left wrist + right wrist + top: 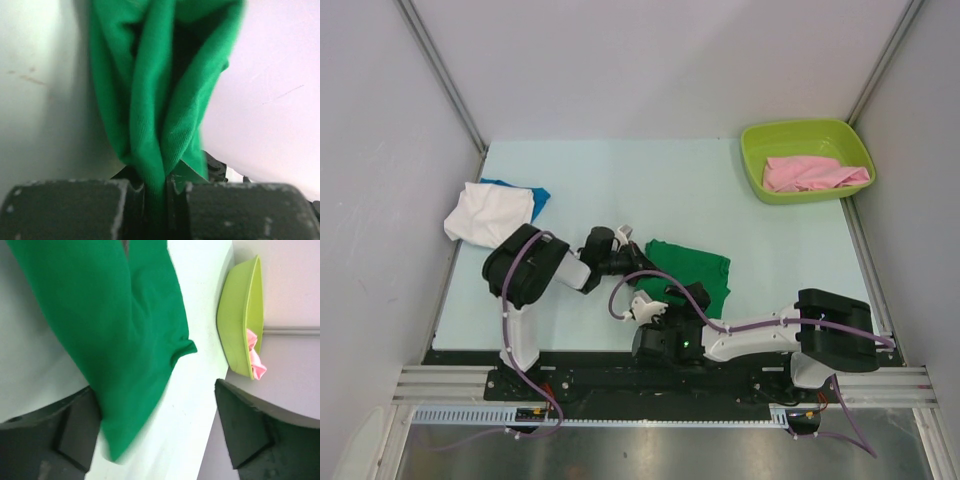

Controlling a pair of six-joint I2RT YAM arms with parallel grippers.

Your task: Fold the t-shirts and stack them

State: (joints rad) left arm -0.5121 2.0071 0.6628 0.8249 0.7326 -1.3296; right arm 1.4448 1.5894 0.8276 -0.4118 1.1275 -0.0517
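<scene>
Nearest me, the right end effector (160, 432) stands with its fingers apart at the near edge of the green shirt (692, 272). Cloth hangs across the gap beside one finger, but nothing is pinched. Just beyond, on the shirt's left side, the left end effector (157, 200) is closed on a bunched fold of that same green cloth. The shirt lies on the near middle of the table (620, 180), doubled into a rough block — partly folded, I'd say, not a finished fold.

Farther off, at the far left, the white shirt (488, 215) sits on top of the blue shirt (532, 192), of which only a corner shows. That looks like the start of a stack, though the white one is rumpled. At the far right the pink shirt (812, 174) lies crumpled in the tub (757, 165) — not yet dealt with, by the look of it. Left to do, as I judge it: finish the green fold, carry it to the pile, then fetch and fold the pink.
</scene>
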